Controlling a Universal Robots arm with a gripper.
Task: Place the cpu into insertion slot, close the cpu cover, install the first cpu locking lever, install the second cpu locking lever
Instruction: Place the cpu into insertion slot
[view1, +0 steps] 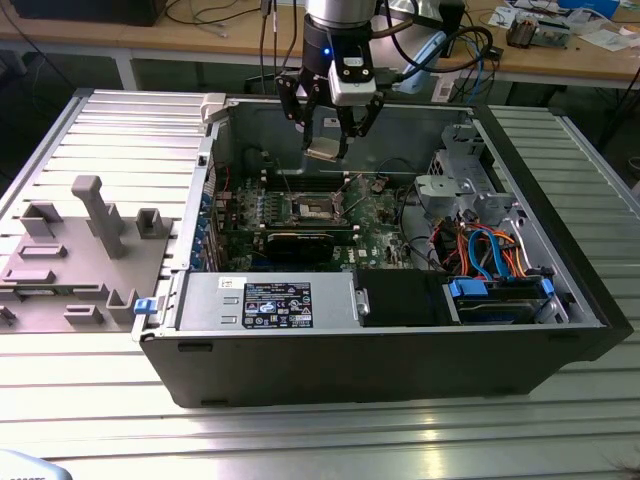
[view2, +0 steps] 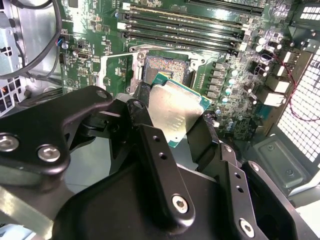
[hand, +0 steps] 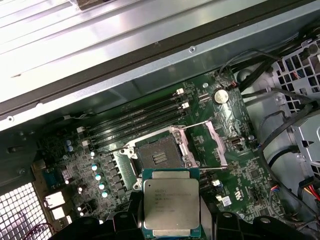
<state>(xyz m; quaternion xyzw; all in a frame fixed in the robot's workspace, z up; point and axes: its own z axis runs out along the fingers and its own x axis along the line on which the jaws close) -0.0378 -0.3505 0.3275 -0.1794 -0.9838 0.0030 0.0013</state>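
Note:
My gripper (view1: 326, 140) hangs over the open computer case, shut on the cpu (view1: 323, 152), a flat square chip with a silver-grey top. In both wrist views the chip (view2: 172, 112) (hand: 171, 207) sits between the black fingers (view2: 202, 135), held by two opposite edges and tilted a little. The insertion slot (hand: 159, 156) (view2: 167, 67) (view1: 312, 207) lies open on the green board below, its dark contact field showing. The cpu cover (hand: 214, 145) stands raised beside the slot. The chip is above the slot and apart from it.
Long memory slots (hand: 135, 122) run beside the socket. A black card (view1: 295, 245) lies in front of it. A drive cage (view1: 460, 180) and coloured cables (view1: 490, 250) fill the exterior view's right. The case walls (view1: 210, 190) ring the board. A grey fixture (view1: 80, 240) stands at that view's left.

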